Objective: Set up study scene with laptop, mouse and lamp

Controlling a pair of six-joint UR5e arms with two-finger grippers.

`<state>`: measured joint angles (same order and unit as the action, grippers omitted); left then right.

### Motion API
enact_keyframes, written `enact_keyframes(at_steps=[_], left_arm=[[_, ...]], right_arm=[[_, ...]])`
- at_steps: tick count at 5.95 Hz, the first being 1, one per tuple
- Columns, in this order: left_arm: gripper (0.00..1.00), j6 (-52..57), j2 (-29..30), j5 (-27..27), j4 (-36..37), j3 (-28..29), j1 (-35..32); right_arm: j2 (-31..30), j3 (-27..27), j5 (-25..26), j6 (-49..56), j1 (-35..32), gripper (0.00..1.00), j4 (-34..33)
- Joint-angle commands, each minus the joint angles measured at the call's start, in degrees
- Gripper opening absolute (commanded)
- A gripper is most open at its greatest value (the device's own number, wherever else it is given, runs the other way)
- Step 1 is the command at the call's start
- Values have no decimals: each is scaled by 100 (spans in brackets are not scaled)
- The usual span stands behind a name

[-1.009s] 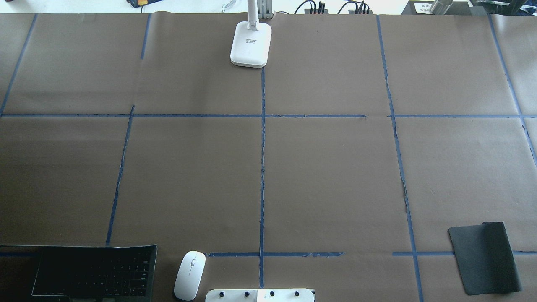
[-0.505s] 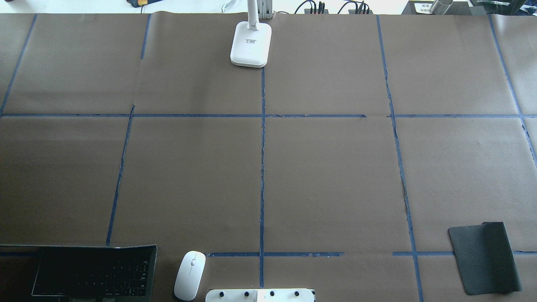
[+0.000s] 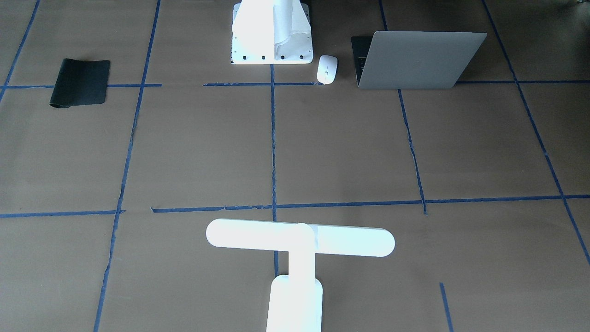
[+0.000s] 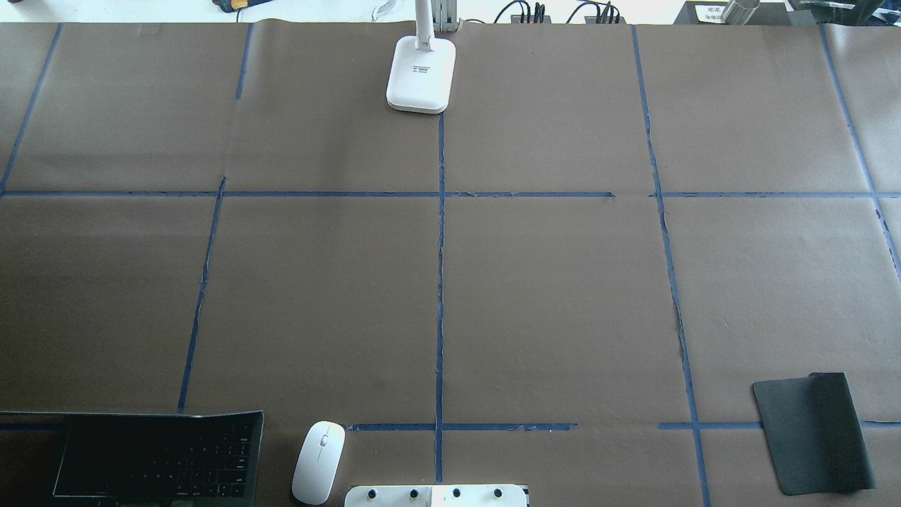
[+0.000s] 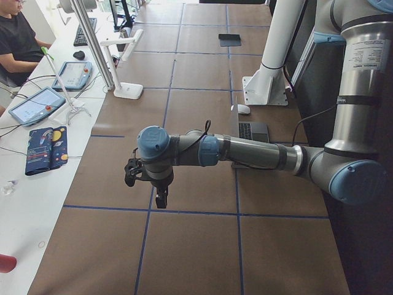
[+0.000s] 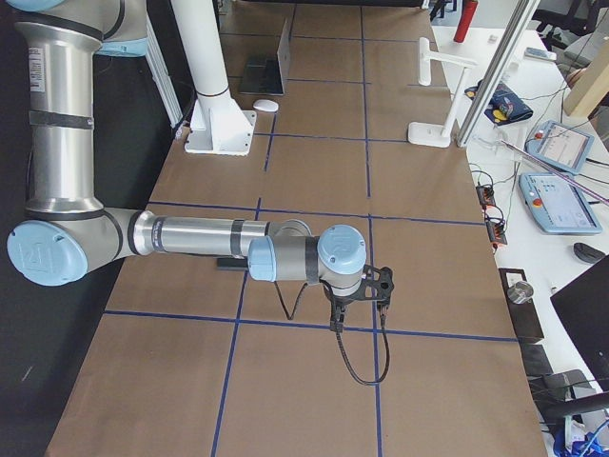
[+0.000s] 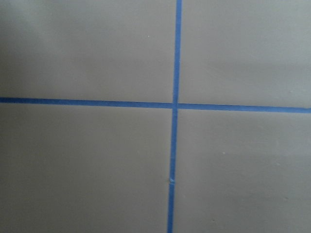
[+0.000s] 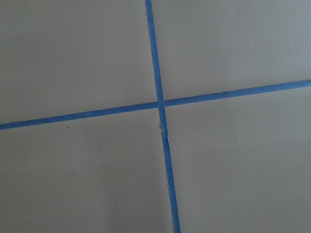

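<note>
**On the bench, all three items parked at the edges, nothing gripped**

On the robot's near-left side of the bench (image 3: 345, 147) the laptop (image 3: 417, 60) stands open, keys toward the robot and lid back toward the operators. I read that as ready to slide, with no opening needed. The mouse (image 3: 327, 69) lies just beside it, between the laptop and the white pedestal (image 3: 272, 32), touching neither. It is apart from the black mouse pad (image 3: 79, 82), which sits on the robot's right with one edge curled up. The lamp (image 3: 299, 240) stands upright at the far edge on the centre tape line (image 4: 440, 282), with its bar head crosswise toward the robot.

I judge this is the start layout and no step is done. The laptop and mouse are nearer the left arm, the pad nearer the right, so I'd expect the work to split that way.

Both arms hang high above the bench, well apart from every item. The left gripper (image 5: 161, 200) and the right gripper (image 6: 335, 322) show only in the side views, so I cannot tell how their jaws stand. Each wrist view shows only a tape crossing, so the cameras point straight down and nothing is being carried.
</note>
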<state>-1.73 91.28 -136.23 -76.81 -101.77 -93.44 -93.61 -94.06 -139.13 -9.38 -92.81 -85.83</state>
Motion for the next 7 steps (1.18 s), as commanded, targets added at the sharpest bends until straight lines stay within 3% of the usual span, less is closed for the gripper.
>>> enact_keyframes(at_steps=[1,2,4,7], left_arm=[[100,-823,-83,0,1338,-1435,27],[100,-1803,-284,-35,1379,-2042,193],[100,-4409,-497,-114,1379,-3133,1130],[100,-8280,-497,95,1318,-4181,2573]], right_arm=[[1,-16,-18,24,9,100,31],[1,-16,-27,42,9,100,49],[18,2,-9,-11,17,100,58],[44,-16,-44,-54,97,100,49]])
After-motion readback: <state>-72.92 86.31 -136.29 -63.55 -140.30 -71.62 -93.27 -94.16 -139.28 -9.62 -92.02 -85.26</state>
